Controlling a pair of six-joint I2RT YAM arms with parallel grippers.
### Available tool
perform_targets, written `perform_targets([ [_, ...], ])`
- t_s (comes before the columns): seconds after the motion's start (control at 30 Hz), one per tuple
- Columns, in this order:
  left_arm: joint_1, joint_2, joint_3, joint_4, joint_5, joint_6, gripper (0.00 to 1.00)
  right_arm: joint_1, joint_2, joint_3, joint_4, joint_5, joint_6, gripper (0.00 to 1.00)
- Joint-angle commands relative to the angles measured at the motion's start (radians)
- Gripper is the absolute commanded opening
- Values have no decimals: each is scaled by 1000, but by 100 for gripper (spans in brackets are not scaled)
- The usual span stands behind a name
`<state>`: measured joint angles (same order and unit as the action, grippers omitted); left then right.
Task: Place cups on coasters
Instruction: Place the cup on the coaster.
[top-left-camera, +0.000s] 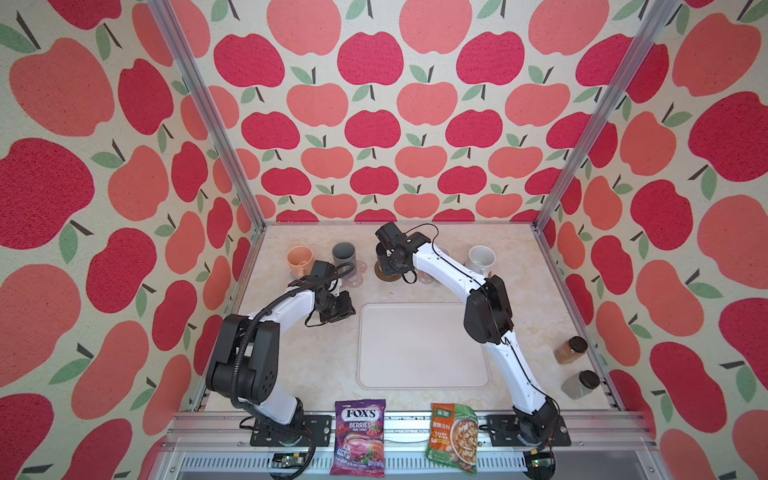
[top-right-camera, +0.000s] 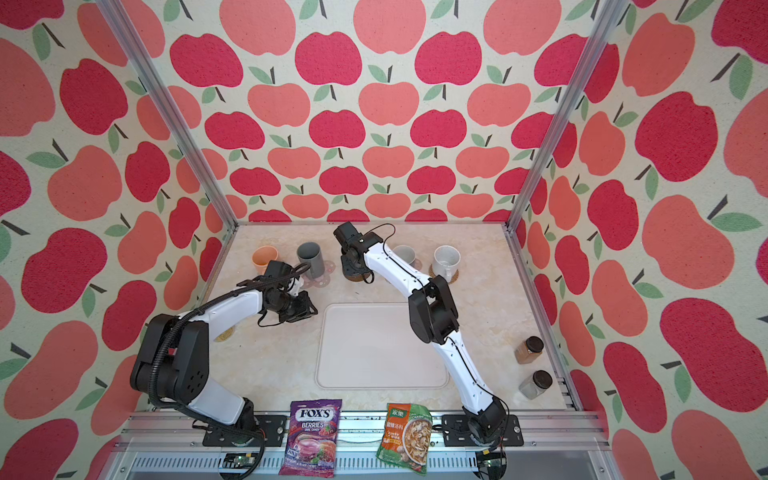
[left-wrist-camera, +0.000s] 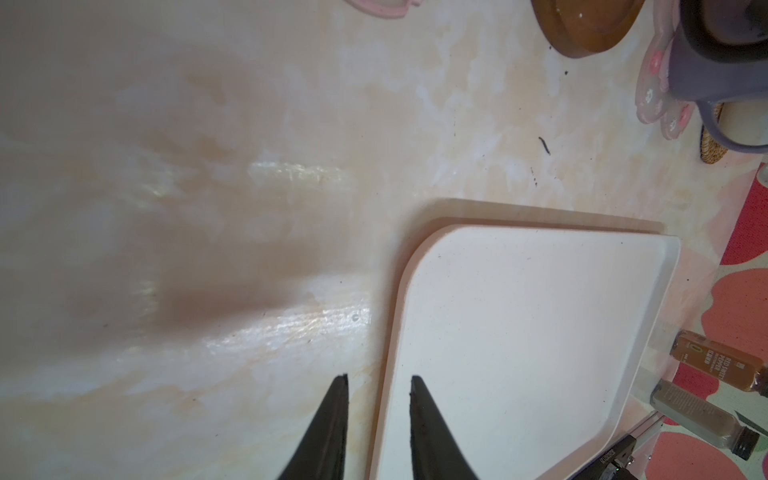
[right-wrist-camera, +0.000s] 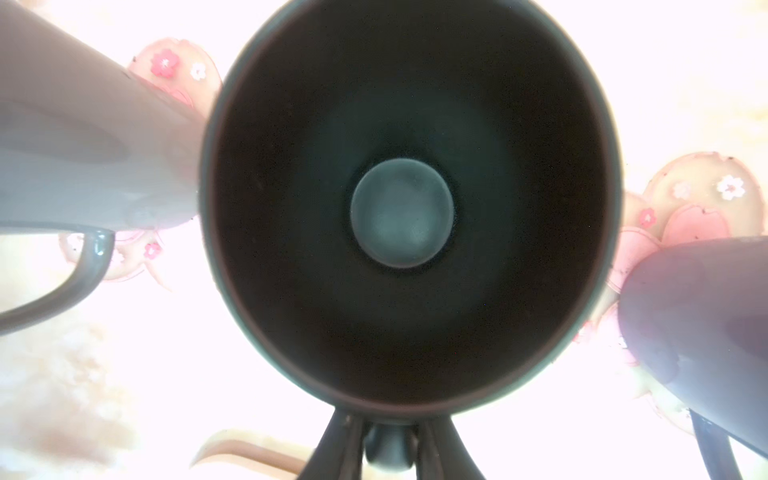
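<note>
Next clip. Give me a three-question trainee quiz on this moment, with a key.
1. True or false: the left claw has nothing between its fingers.
2. What lies between the right claw's fingers? A) a spoon B) the black mug's handle C) nothing at all
3. Fill in: the speckled white mug stands on the ___.
Key: 1 true; 2 B; 3 rattan coaster.
</note>
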<state>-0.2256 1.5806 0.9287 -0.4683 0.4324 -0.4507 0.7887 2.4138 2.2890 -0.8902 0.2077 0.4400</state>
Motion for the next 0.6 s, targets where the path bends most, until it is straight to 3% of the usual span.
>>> perform_targets([
  [0.0,5,15,28,-21,8,4,29,-10,8,31,-44,10,22,25],
  [0.17,5,23,34,-20,12,1,29,-11,0,29,-52,12,15,25],
  [0.43,2,22,30,-18,14,1,29,-9,-9,15,-66,12,21,7],
  [0.57,2,24,28,-18,14,-2,29,-9,-42,-24,-39,22,23,5],
])
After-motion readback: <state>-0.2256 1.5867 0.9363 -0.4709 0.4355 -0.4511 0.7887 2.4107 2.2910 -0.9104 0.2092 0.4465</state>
